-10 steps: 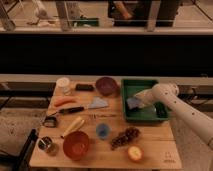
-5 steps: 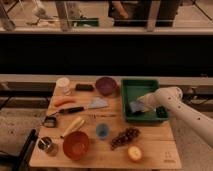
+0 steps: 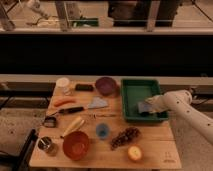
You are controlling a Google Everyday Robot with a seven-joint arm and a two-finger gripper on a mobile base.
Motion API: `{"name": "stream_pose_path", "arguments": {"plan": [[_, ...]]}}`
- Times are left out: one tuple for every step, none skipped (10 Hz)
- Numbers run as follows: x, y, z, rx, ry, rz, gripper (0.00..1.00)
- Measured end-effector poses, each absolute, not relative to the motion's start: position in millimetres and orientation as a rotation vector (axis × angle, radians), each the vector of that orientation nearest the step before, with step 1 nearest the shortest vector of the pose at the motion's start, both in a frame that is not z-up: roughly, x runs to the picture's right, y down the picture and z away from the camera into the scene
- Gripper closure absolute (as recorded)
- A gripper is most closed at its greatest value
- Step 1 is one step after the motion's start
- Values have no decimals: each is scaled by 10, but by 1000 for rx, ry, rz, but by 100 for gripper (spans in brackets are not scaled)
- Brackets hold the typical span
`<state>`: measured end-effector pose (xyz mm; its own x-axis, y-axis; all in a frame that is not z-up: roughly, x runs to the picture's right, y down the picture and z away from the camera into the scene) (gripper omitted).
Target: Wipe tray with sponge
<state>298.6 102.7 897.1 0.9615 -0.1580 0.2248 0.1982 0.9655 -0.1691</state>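
Note:
The dark-green tray (image 3: 128,98) stands at the back right of the wooden table (image 3: 155,145). The blue-grey sponge (image 3: 142,107) lies on the tray floor near its front right corner. My gripper (image 3: 150,105) reaches into the tray from the right on a white arm and is shut on the sponge, pressing it down onto the tray floor.
Left of the tray are a purple bowl (image 3: 106,85), a white cup (image 3: 63,83) and a black-handled spatula with a pale-blue blade. In front stand a blue cup (image 3: 102,131), grapes (image 3: 125,137), a red bowl (image 3: 76,145) and a banana (image 3: 74,125).
The gripper has slid the sponge across the tray floor, from the left side toward the front right.

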Motion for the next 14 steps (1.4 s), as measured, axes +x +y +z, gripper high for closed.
{"name": "stream_pose_path", "arguments": {"plan": [[3058, 1056, 8972, -195, -199, -167, 100], [3169, 1088, 8972, -197, -183, -139, 100], [3192, 1084, 8981, -197, -178, -131, 100], [3213, 1055, 9012, -196, -173, -125, 100], [3236, 1019, 9036, -193, -169, -121, 100], [3242, 924, 9114, -190, -166, -127, 100], [3222, 845, 9174, -186, -167, -134, 100], [3218, 728, 9248, -179, -166, -142, 100], [3249, 604, 9325, -173, -161, -147, 100], [3272, 526, 9370, -170, -158, -150, 100], [3280, 419, 9451, -167, -156, -154, 100], [3270, 303, 9540, -164, -157, -160, 100], [3270, 192, 9641, -165, -159, -162, 100], [3284, 130, 9706, -166, -160, -162, 100]]}}
